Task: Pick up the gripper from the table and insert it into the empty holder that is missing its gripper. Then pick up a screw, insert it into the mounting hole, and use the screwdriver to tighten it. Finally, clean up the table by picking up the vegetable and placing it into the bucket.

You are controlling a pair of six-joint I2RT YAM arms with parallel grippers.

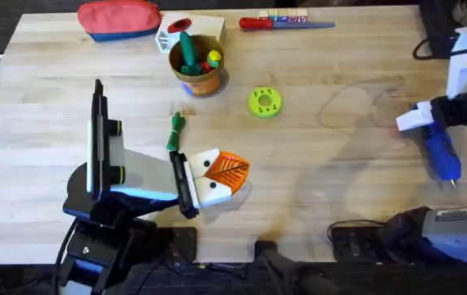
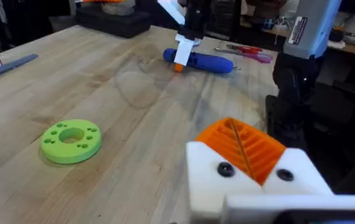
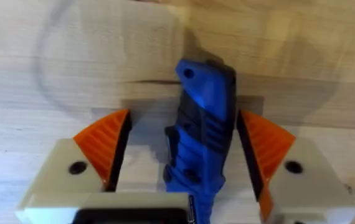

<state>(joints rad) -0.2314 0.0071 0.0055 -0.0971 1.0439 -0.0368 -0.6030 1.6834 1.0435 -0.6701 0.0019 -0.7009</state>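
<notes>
The blue screwdriver lies on the table at the right. My right gripper hangs over its rear end, open, with the orange pads on either side of the screwdriver and a gap on each side. The slim green vegetable lies left of centre, just beyond my left gripper. In the left wrist view the left gripper is shut, pad against pad, with nothing held. The orange-brown bucket stands at the back, with toy food inside. The loose gripper, the holder and the screw are out of view.
A green round disc lies mid-table, also seen as the disc in the left wrist view. A red pouch, a white box and a red-handled file line the back edge.
</notes>
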